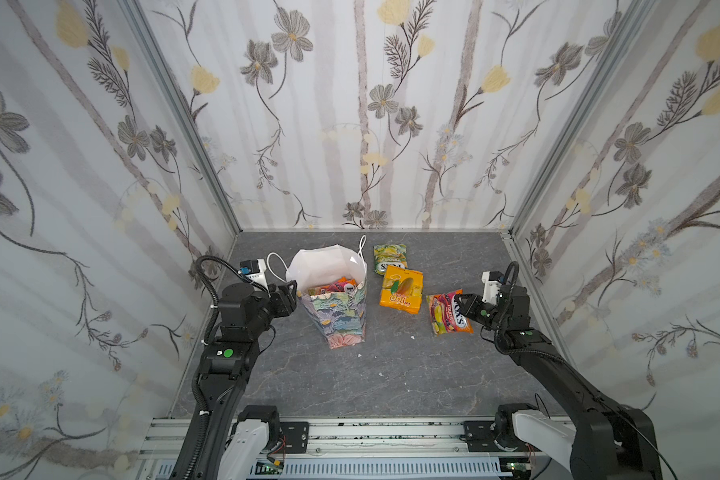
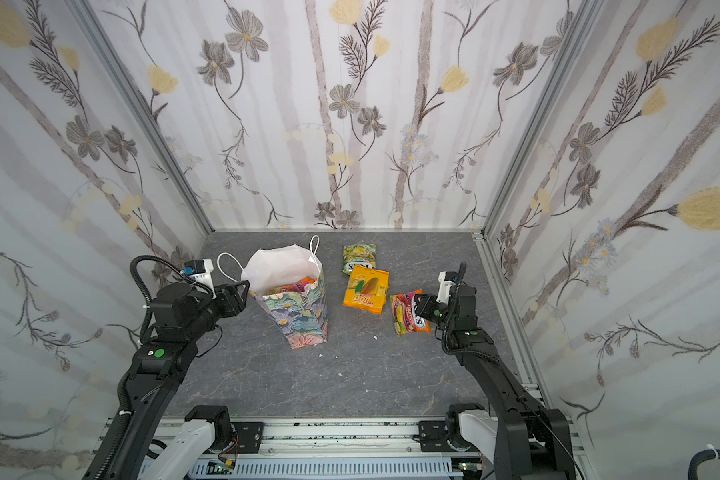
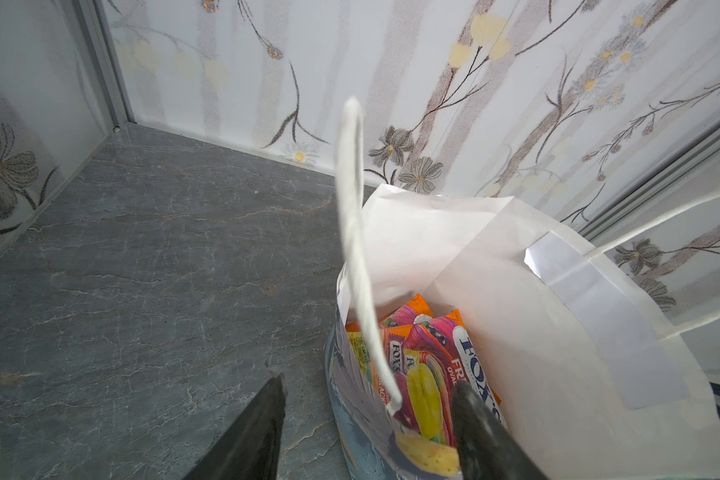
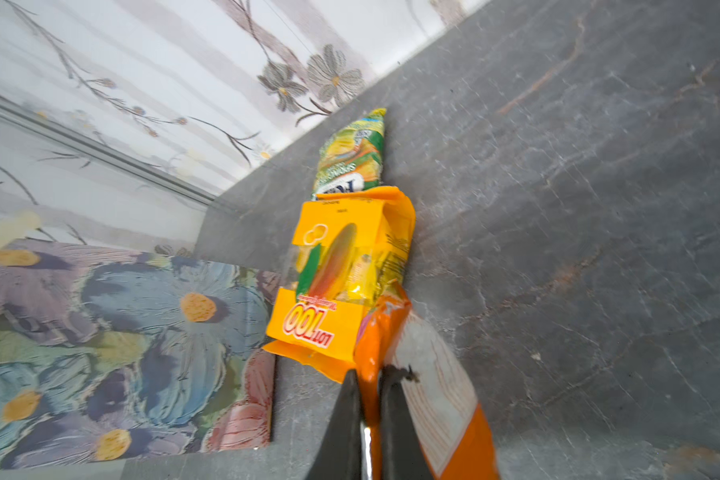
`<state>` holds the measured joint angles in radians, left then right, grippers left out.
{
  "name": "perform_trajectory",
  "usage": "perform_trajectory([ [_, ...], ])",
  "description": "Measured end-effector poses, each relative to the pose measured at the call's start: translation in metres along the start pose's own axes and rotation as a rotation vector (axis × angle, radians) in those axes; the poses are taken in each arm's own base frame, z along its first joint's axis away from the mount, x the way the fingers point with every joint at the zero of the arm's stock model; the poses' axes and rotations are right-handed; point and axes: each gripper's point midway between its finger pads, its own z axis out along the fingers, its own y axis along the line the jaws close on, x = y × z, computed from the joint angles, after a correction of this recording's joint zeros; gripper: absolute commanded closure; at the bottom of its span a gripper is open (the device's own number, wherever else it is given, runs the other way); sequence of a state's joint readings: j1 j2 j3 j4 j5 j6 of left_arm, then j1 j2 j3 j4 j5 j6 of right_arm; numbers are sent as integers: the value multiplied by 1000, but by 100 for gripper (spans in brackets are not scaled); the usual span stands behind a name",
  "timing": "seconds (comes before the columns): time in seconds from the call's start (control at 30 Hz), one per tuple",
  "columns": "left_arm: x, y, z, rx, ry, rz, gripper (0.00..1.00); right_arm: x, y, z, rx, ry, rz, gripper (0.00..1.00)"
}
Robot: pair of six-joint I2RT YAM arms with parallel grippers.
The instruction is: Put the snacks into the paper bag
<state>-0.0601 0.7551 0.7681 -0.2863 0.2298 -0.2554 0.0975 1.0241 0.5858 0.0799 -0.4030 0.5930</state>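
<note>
Nearest you, the tall floral-painted paper bag (image 1: 341, 320) with the white inside stands upright on the grey stone-look counter (image 1: 391, 374), left of the middle. Your left pincer (image 1: 294, 293) sits at its rim with the jaws apart, one finger (image 3: 483, 432) inside the bag and the other outside, the bag's wall and a white cord handle (image 3: 352, 249) between them. Several glossy pink, orange and yellow FOX'S packets (image 3: 425, 357) lie inside the bag. Over on the right, your right pincer (image 4: 371, 370) is clamped on the orange edge of a red and orange glossy FOX'S packet (image 1: 445, 318); it is clear of the counter. Just beyond it lies the orange-yellow mango pack (image 1: 400, 290), its far edge overlapping the green-yellow glossy packet (image 1: 390, 257), which lies nearest the back wall (image 1: 350, 124).
</note>
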Motion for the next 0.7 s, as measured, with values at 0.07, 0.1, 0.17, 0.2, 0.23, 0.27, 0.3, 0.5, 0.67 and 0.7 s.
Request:
perform_trajectory([
  [0.07,0,0,0,1,0,0,37,-13,17,-10,-32,-31,-24,100],
  [0.1,0,0,0,1,-1,0,37,-19,24,-14,-44,-43,-35,100],
  [0.17,-1,-1,-2,3,-5,1,37,-26,38,-20,-69,-51,-52,100],
  [0.2,-2,-1,-2,4,-8,2,37,-29,45,-22,-82,-53,-58,100],
  [0.23,-2,-1,-3,5,-10,2,37,-32,51,-24,-94,-54,-66,100],
  [0.27,-2,-2,-3,5,-12,3,37,-33,59,-26,-109,-48,-73,100],
  [0.3,-2,-2,-3,6,-13,3,37,-35,67,-28,-123,-41,-79,100],
  [0.5,-1,-1,-2,6,-7,2,38,-45,136,-40,-256,-32,-168,100],
  [0.67,-1,-2,-2,10,-6,2,38,-47,185,-55,-340,-37,-238,100],
  [0.7,-1,-2,-2,10,-6,2,38,-48,191,-57,-353,-38,-245,100],
])
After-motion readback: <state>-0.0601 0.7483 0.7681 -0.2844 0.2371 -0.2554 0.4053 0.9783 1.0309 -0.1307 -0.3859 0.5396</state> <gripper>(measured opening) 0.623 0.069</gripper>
